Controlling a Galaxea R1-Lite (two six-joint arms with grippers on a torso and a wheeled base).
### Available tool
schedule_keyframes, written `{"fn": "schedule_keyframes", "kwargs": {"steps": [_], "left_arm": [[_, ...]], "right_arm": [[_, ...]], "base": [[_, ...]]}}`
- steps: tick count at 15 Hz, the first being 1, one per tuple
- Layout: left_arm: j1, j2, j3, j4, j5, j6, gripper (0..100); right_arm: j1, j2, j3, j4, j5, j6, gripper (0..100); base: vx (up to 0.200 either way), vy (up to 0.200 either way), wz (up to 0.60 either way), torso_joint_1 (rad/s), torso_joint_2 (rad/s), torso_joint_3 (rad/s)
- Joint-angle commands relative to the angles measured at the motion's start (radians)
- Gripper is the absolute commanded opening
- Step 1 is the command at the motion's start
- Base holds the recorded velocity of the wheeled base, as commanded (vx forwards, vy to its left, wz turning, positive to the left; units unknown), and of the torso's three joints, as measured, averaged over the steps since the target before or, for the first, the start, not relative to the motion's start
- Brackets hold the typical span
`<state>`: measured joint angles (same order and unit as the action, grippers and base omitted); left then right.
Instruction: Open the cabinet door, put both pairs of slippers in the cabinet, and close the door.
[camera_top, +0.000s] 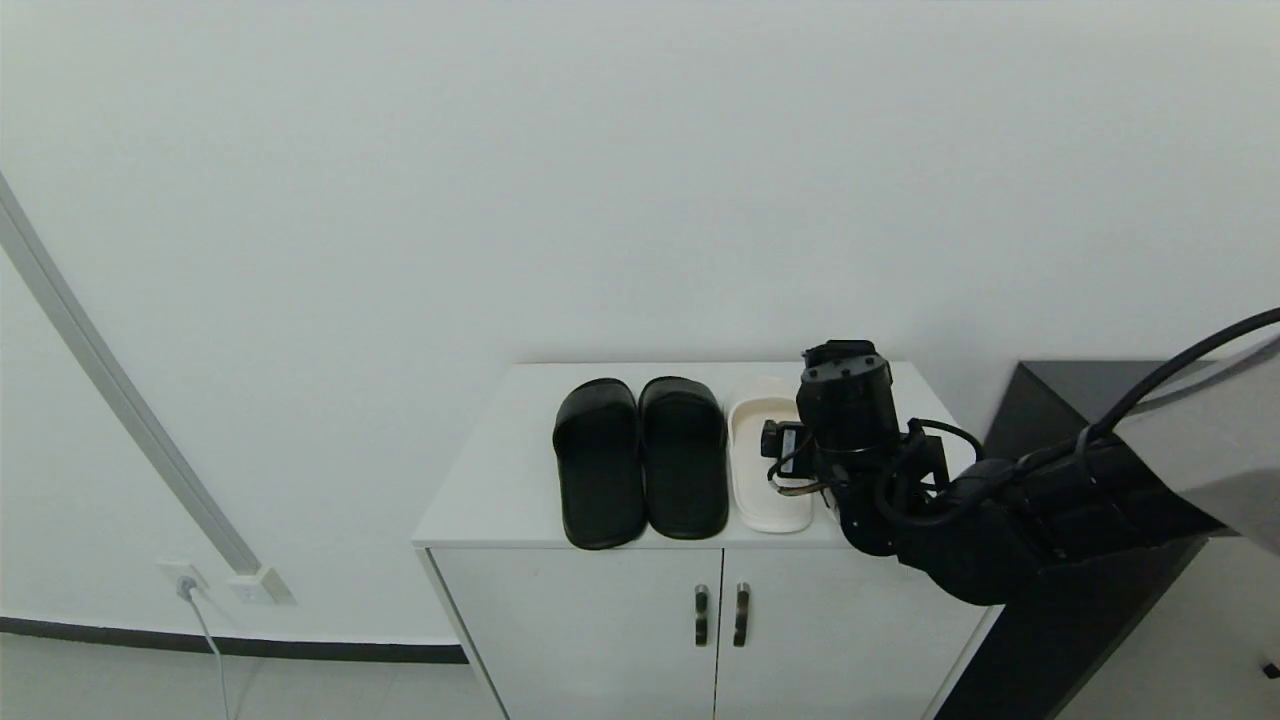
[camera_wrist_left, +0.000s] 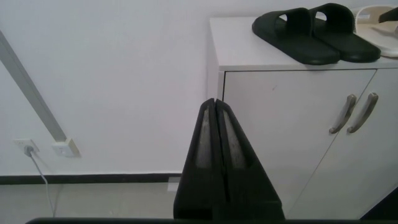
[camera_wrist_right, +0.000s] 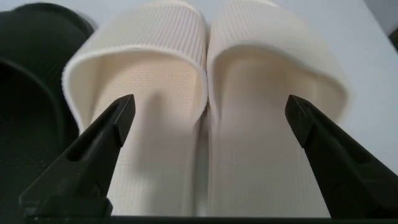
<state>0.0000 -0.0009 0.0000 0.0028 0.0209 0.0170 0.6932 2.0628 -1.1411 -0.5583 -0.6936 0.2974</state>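
Above the cream slippers (camera_wrist_right: 242, 124), right hand (camera_wrist_right: 209, 104), jaws wide apart

illumination: bright, diffuse, even across the white wall (camera_top: 640, 150). shadows: soft and faint, one edging the black slippers (camera_top: 685, 460) on the cabinet top (camera_top: 490, 490). in the right wrist view, shade gathers under the straps of the white slippers (camera_wrist_right: 249, 143). the cabinet handles (camera_wrist_left: 353, 113) carry small highlights.

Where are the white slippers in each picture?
Head view: white slippers on the cabinet top, right of the black slippers.
Left wrist view: cut off at the edge, beyond the black slippers.
Right wrist view: close up, framed by the open right tool.
Shared landmark: the black slippers beside them.
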Motion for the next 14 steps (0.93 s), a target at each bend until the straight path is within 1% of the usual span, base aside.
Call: {"fn": "schedule_keyframes", "kwargs": {"steps": [1, 6, 11, 12, 14], "left_arm": [[0.0, 0.001, 0.0, 0.0, 0.001, 0.0, 0], [0.0, 0.001, 0.0, 0.0, 0.001, 0.0, 0], [0.0, 0.001, 0.0, 0.0, 0.001, -0.002, 0], [0.0, 0.001, 0.0, 0.0, 0.001, -0.002, 0], [0.0, 0.001, 0.0, 0.0, 0.001, -0.002, 0]], "right_arm": [[-0.024, 0.062, -0.052, -0.012, 0.028, -0.004, 100], [-0.064, 0.132, -0.098, -0.121, 0.065, -0.09, 100], [-0.077, 0.151, -0.118, -0.124, 0.086, -0.092, 100], [-0.078, 0.151, -0.12, -0.124, 0.086, -0.093, 0], [-0.08, 0.146, -0.12, -0.124, 0.086, -0.093, 0]], "base": [[0.0, 0.0, 0.0, 0.0, 0.0, 0.0], [0.0, 0.0, 0.0, 0.0, 0.0, 0.0], [0.0, 0.0, 0.0, 0.0, 0.0, 0.0], [0.0, 0.0, 0.0, 0.0, 0.0, 0.0], [0.0, 0.0, 0.0, 0.0, 0.0, 0.0]]}}
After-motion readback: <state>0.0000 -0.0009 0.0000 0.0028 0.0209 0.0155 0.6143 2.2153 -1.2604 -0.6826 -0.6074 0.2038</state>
